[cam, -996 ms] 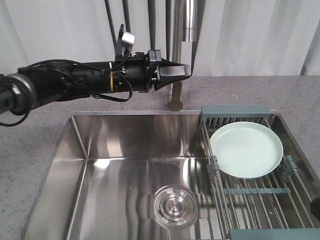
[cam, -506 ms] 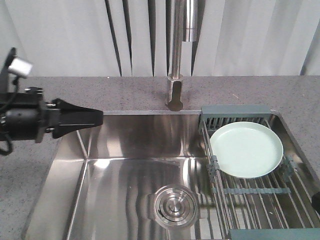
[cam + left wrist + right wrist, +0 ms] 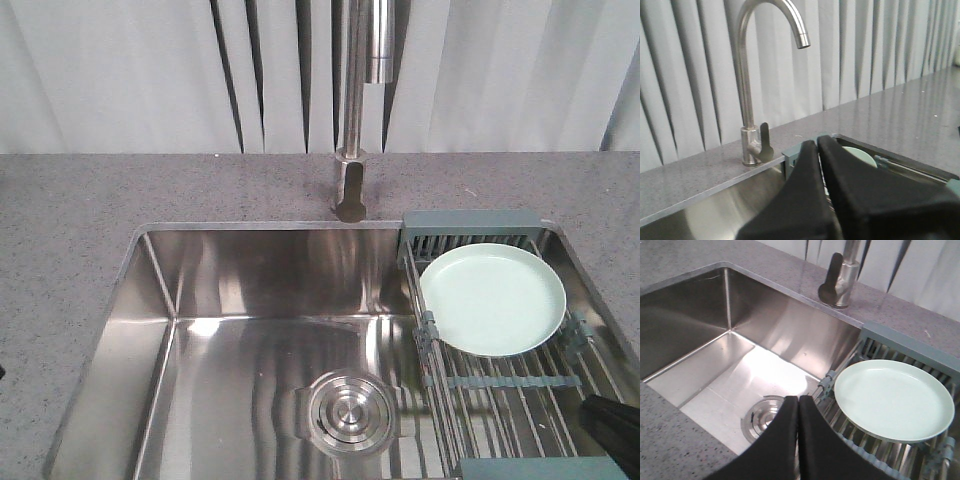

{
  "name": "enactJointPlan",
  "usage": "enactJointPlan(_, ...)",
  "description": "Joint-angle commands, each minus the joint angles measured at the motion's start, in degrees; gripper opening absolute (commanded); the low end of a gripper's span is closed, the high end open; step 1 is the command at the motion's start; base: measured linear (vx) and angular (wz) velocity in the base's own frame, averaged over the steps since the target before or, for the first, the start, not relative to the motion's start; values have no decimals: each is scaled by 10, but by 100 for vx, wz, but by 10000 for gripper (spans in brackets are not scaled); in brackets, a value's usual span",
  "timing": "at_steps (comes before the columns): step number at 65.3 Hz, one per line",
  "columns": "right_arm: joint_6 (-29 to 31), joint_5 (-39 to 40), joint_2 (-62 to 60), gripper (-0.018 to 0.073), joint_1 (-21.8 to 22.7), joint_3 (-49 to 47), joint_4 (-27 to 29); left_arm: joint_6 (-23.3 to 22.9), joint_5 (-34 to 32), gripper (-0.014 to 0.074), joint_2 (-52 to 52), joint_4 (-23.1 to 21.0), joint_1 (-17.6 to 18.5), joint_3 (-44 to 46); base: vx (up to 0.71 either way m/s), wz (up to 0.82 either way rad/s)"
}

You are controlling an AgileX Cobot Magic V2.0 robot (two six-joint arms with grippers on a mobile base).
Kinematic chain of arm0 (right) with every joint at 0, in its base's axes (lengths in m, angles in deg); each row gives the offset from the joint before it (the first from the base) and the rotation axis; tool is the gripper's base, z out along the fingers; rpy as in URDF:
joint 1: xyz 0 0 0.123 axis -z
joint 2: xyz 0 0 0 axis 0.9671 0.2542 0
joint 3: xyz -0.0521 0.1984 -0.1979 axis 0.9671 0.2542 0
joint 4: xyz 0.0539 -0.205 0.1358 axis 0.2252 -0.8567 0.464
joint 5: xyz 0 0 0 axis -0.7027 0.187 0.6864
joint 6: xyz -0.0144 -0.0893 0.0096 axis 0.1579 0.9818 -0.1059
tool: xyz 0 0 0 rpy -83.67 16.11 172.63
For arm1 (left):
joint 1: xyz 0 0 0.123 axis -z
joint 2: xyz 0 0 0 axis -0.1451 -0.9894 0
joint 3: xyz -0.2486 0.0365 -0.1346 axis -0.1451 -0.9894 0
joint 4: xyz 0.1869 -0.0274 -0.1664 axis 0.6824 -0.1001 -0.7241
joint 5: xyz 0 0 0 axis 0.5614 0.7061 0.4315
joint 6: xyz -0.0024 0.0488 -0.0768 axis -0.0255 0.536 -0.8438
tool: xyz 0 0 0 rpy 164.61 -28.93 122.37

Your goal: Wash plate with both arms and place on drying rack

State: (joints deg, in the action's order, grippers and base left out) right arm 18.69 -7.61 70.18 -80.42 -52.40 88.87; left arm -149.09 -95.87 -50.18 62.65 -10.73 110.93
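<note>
The pale mint-green plate [image 3: 492, 298] lies flat on the steel rods of the drying rack [image 3: 500, 382] over the right side of the sink. It also shows in the right wrist view [image 3: 894, 400] and partly behind the fingers in the left wrist view [image 3: 862, 156]. My left gripper [image 3: 816, 142] is shut and empty, off to the left of the rack and out of the front view. My right gripper [image 3: 798, 400] is shut and empty, near the rack's front right; only its black tip [image 3: 612, 432] shows at the front view's bottom right corner.
The steel sink basin [image 3: 200, 340] has a round drain [image 3: 345, 412]. A tall steel faucet [image 3: 352, 110] with its lever stands on the grey speckled counter [image 3: 80, 220] behind the sink. The rack's grey caddy [image 3: 470, 228] sits at the back. Grey curtains hang behind.
My left arm has pulled back from beside the faucet to the left and left the front view. A black tip of my right gripper has come in at the bottom right. The plate has not moved.
</note>
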Motion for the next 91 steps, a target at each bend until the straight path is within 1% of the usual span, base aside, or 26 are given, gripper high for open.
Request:
enactJointPlan(1,10,36,9,-1,-21,-15,16,-13,56,-7,33,2,-1,-31,0,0)
enactJointPlan(10,10,31,9,-1,-21,-15,11,-13,59,-7,21,2,-1,-61,0,0)
enactJointPlan(19,10,25,9,-1,-21,-15,12,-13,59,-6,15,2,-1,-60,0,0)
enactJointPlan(33,10,18,9,-1,-21,-15,14,-12,35,-6,15,2,-1,-60,0,0)
enactJointPlan(71,10,18,9,-1,-21,-15,14,-12,39,-6,15,0,-1,-60,0,0)
enactJointPlan(76,10,18,9,-1,-21,-15,14,-12,42,-6,15,-15,-1,-60,0,0)
enactJointPlan(80,10,18,9,-1,-21,-15,14,-12,48,-6,15,-45,-1,-61,0,0)
enactJointPlan(87,10,18,9,-1,-21,-15,14,-12,77,-6,15,-115,-1,-77,0,0)
enactJointPlan(88,10,18,9,-1,-21,-15,14,-11,84,-6,15,-131,-1,-81,0,0)
enactJointPlan(91,10,18,9,-1,-21,-15,14,8,94,-6,15,-172,-1,-95,0,0)
